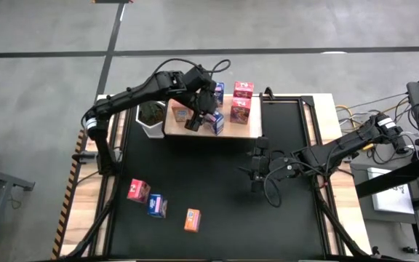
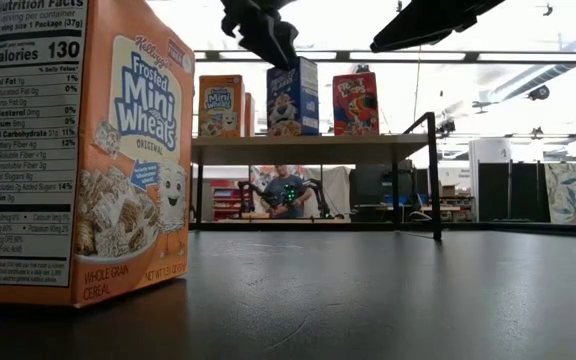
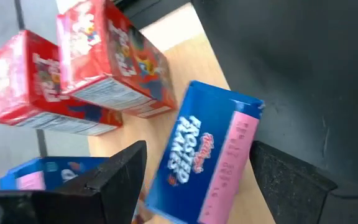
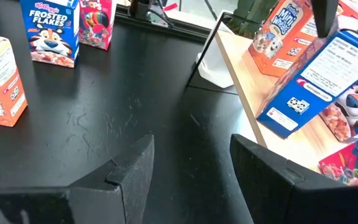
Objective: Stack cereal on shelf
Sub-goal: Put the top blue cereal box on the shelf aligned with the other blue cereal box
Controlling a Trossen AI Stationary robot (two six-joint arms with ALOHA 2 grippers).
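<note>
Just releasing a small blue printed cardboard cereal box onto the light wooden shelf board at upper centre, left gripper spread wide; next, probably fetching a lower-left box, right gripper parted, idle.

Bright workshop room around a black-matted table

Grey concrete floor with dark seam lines; long ceiling light strips; a person beyond; leaf-patterned screen at right.

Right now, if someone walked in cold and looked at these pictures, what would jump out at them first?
Probably the left gripper hanging open over the wooden shelf, its fingers on either side of a tilted blue cereal box, next to the red boxes already standing there. Then the three boxes left on the black mat near the front, while the right gripper waits open at mid-table.
</note>
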